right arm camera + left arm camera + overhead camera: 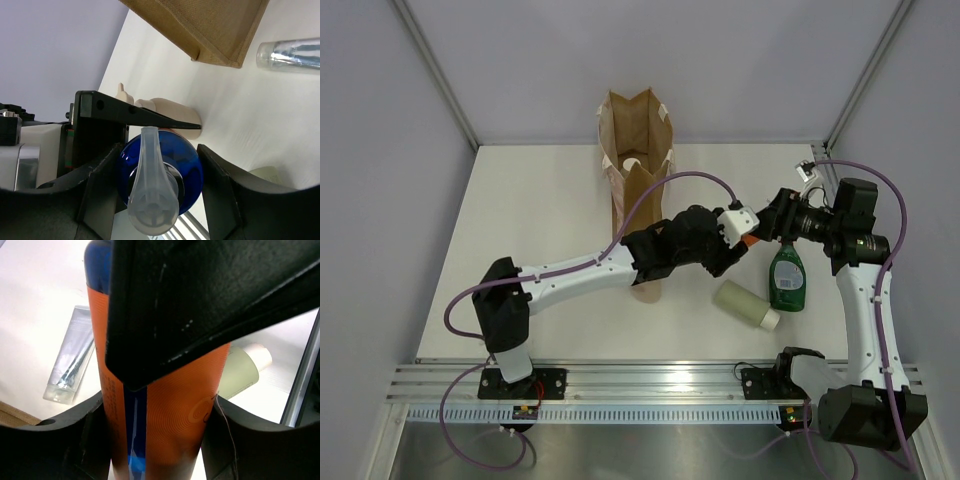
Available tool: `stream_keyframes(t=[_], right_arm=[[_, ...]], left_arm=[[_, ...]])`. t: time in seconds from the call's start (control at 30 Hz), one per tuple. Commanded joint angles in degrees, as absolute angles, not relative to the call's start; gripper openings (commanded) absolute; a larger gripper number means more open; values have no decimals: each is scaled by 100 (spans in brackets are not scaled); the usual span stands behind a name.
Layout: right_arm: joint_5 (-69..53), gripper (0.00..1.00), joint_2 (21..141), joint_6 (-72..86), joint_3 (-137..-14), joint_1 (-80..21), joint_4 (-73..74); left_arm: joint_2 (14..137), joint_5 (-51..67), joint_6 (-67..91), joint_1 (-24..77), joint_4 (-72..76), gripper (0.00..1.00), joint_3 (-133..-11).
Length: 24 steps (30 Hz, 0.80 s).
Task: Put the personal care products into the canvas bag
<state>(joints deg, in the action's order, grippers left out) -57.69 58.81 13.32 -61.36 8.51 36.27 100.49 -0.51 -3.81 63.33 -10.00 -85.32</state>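
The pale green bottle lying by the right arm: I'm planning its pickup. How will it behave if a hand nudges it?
The pale green bottle lies on its side and looks cylindrical, so a sideways nudge would probably roll it. Its smooth-looking wall may slip in a light grip. It seems rigid, not floppy.

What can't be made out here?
- Orange bottle: top external, nearly all hidden by the left pincer and right pincer; left wrist, base cut by bottom edge.
- Silver tube: top external, unseen, likely under the left arm; right wrist, cut by right edge.
- Canvas bag: contents, only a white, rounded top visible in top external.
- Right pincer grip on the blue cap: clamped or only flanking, unclear.
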Motion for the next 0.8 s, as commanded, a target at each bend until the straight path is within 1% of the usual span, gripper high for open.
stream_keyframes(t=[0.0,0.07,0.1,0.13,0.23,0.33,0.57,0.77], right_arm=[[-6022,40,5660,1082,-6240,826,3656],[-5994,61,5643,749,-6232,826,3691],[-5985,78,5651,677,-6214,826,3718],[-5985,85,5651,607,-6214,826,3709],[-6082,99,5643,352,-6258,826,3700],[-6117,100,5616,194,-6337,835,3595],[-5380,100,5362,132,-6364,1028,3419],[-5825,99,4957,167,-5688,1494,2875]], left_arm=[[9835,-141,-185,6214,-554,0,-8403],[9678,130,-158,6205,-554,0,-8289],[9625,219,-115,6196,-562,0,-8218],[9581,298,-106,6196,-580,0,-8105],[9413,474,-26,6161,-606,0,-7920],[9220,527,-26,6126,-545,0,-7665],[8772,597,360,5995,-457,0,-7427],[8403,729,922,5450,-791,0,-7936]])
